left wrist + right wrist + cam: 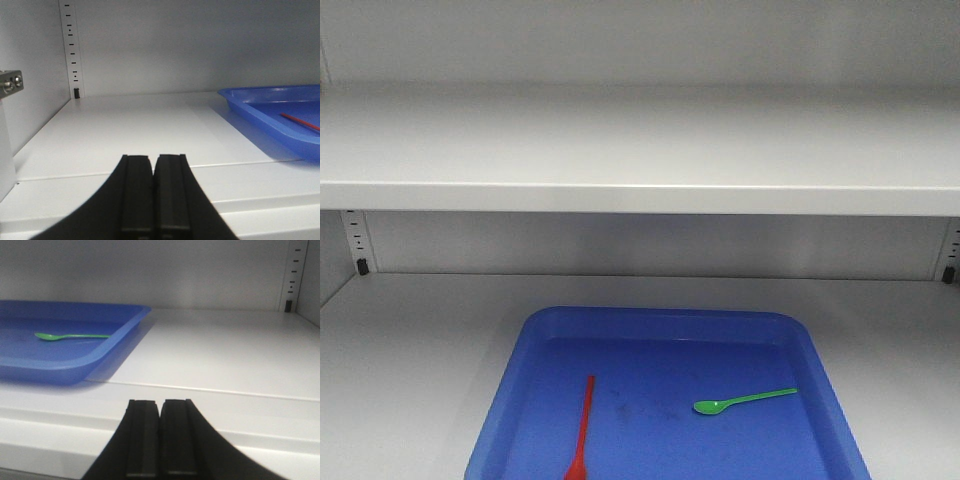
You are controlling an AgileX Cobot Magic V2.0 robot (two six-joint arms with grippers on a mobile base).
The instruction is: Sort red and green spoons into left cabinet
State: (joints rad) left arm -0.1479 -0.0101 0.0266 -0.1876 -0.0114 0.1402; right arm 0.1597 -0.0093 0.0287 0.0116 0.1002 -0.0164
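A red spoon (pixel 583 430) lies lengthwise on the left side of a blue tray (pixel 660 325), bowl toward the front edge. The green spoon (pixel 744 400) lies across the tray's right side, bowl pointing left. The tray rests on the lower shelf board (pixel 410 350) of the white cabinet. In the left wrist view my left gripper (pixel 152 157) is shut and empty, left of the tray (pixel 260 107), with the red spoon (pixel 300 121) far to its right. My right gripper (pixel 160 402) is shut and empty, right of the tray (pixel 75 365), where the green spoon (pixel 72 336) shows.
An upper shelf board (pixel 640 150) spans the cabinet above the tray. Perforated rails stand in the back corners (pixel 358 240) (pixel 950 250). A metal fitting (pixel 11 84) juts from the left wall. The cabinet's front lip (pixel 50 435) runs just ahead of both grippers.
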